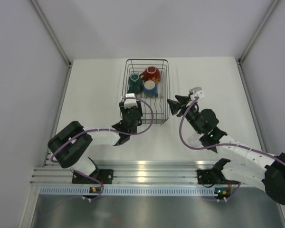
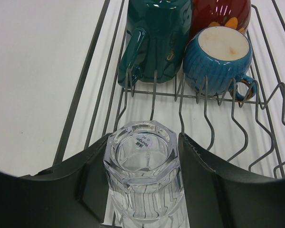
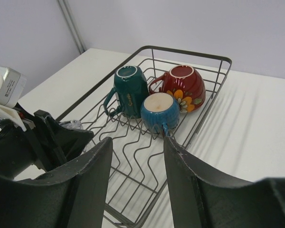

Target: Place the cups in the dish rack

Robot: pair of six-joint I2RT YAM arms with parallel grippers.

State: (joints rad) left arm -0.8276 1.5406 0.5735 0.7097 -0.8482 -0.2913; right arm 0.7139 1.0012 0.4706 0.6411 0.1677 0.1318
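The dish rack (image 1: pixel 147 60) sits at the table's middle back. At its far end stand a teal mug (image 1: pixel 135 83), a red patterned cup (image 1: pixel 151 73) and a blue cup (image 1: pixel 149 87), all mouth down. My left gripper (image 1: pixel 129 100) hovers over the rack's near left part, shut on an upturned clear glass (image 2: pixel 142 171) that fills the gap between its fingers (image 2: pixel 199 166). My right gripper (image 1: pixel 173 107) is open and empty just off the rack's right side. In the right wrist view the right gripper (image 3: pixel 137 142) faces the teal mug (image 3: pixel 130 90), the blue cup (image 3: pixel 159 111) and the red cup (image 3: pixel 183 85).
Upright wire prongs (image 2: pixel 204 104) cross the rack's floor between the held glass and the cups. The rack's left rim (image 2: pixel 80 95) runs beside the left fingers. White walls and metal corner posts (image 1: pixel 52 33) enclose the table. Purple cables loop off both arms.
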